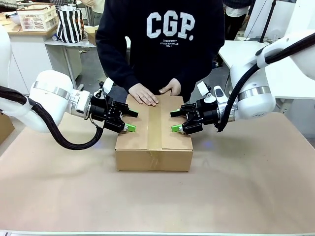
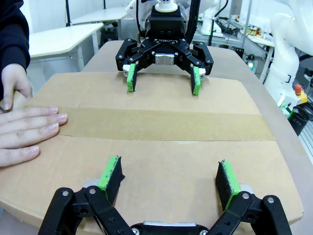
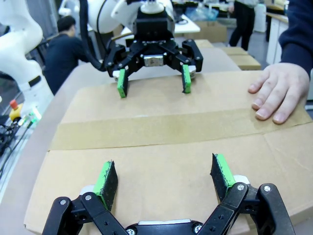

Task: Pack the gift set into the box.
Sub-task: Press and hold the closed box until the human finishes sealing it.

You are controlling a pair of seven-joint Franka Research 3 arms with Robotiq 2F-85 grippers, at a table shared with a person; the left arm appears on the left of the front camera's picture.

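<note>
A: How does the box (image 1: 154,135) look?

B: Plain brown corrugated cardboard, rectangular, with matte flat faces. Its top flaps are shut, and a strip of slightly darker brown tape (image 2: 161,124) covers the centre seam. It sits on the worktop (image 1: 246,187), which has a smooth tan surface.

A: Where is it relative to the arms?

B: Directly between them. The left end effector (image 1: 131,120) hangs over one side edge of the lid and the right end effector (image 1: 174,121) over the opposite edge, facing each other across the tape.

A: Their state?

B: Both have fingers spread wide with nothing between them. The green pads (image 3: 106,178) look rubbery against the black metal linkages.

A: Anyone else touching it?

B: One of a person's hands (image 1: 143,94) lies flat on the lid near its far edge, beyond both end effectors, fingers spread on the cardboard; the other is curled at that edge.
</note>
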